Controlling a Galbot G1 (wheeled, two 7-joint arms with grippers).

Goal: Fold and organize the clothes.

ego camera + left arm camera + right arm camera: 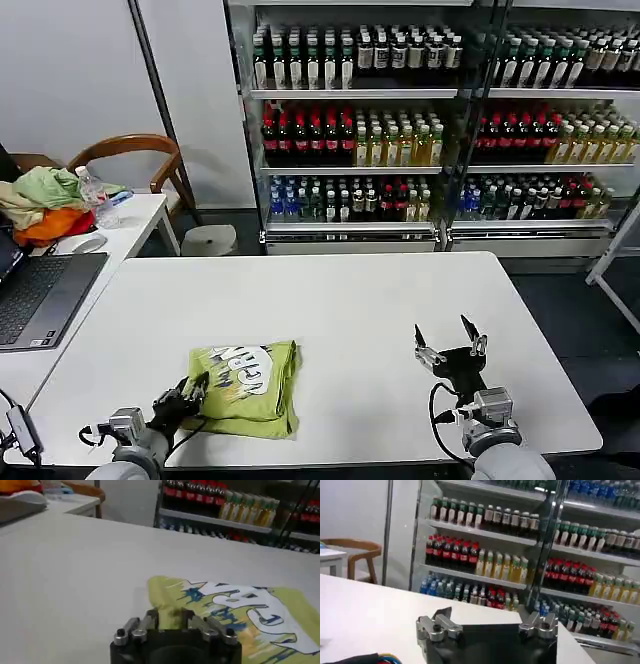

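T-shirt [247,387] is seen folded flat on the worktop [350,310], near the front edge, print side up. It is judged light, soft and limp (best taken at an edge or corner). Left gripper [196,391] sits at its near-left edge, jaws closed on the cloth. Right gripper [449,341] hovers well apart, jaws spread. Print detail is given by the left wrist view; overall layout by the head view.
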